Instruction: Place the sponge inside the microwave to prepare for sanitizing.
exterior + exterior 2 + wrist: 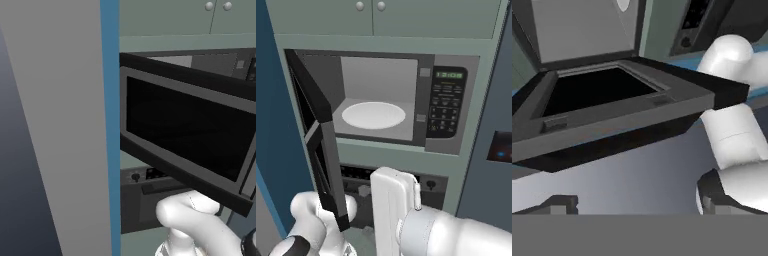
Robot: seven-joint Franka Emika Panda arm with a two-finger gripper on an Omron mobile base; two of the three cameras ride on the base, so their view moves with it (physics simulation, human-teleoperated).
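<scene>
The microwave [421, 60] stands open, showing its light grey cavity and white round plate [373, 115], with the button panel [446, 105] on its right. Its black glass door [321, 145] is swung out to the left over my arm. That same door [185, 125] takes up much of the right half of the left base view, and in the rolled hand view the door [607, 90] lies just ahead. My gripper [634, 207] is open below the door, fingertips [559, 204] wide apart with nothing between them. The sponge is out of view.
A black oven panel with a knob [431, 184] sits under the microwave. Pale green cabinet doors [371, 15] are above it. A tall grey side panel [60, 125] and a blue strip [110, 125] close off the left. A dark panel [498, 145] stands at the right.
</scene>
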